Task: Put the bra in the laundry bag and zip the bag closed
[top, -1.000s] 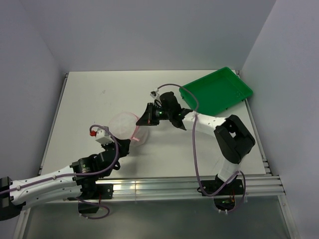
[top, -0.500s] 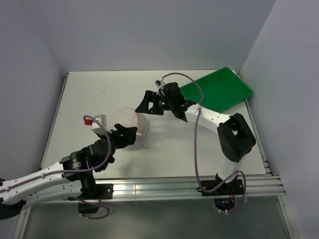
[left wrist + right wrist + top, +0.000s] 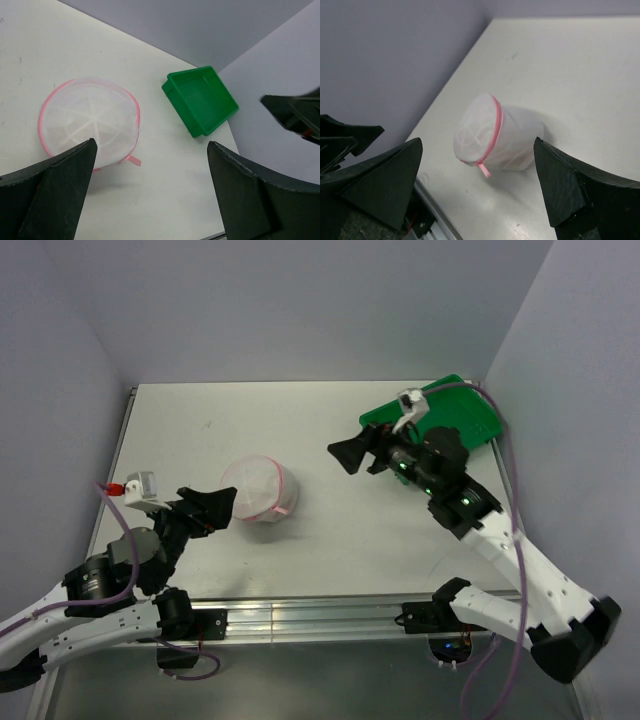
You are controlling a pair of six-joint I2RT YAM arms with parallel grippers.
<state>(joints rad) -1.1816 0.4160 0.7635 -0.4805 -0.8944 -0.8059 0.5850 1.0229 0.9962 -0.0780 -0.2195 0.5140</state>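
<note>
The laundry bag (image 3: 258, 487) lies on its side on the white table, a rounded white mesh pouch with a pink zipper rim (image 3: 496, 125) and a pink pull tab (image 3: 133, 160) sticking out. Pale shapes show through the mesh (image 3: 85, 125); I cannot make out the bra as such. My left gripper (image 3: 212, 505) hovers open just near-left of the bag, nothing between its fingers (image 3: 60, 185). My right gripper (image 3: 350, 453) hangs open to the bag's right, well apart from it, and looks at the bag (image 3: 495, 132) at a slant.
A green plastic tray (image 3: 450, 420) sits at the back right corner, partly under the right arm, and also shows in the left wrist view as the green tray (image 3: 202, 100). Grey walls close in the table on three sides. An aluminium rail (image 3: 330, 615) runs along the near edge.
Both grippers, shut at the bag a second ago, have opened and drawn away: the left farther to the left, the right toward the tray. The bag rests free on the table.
</note>
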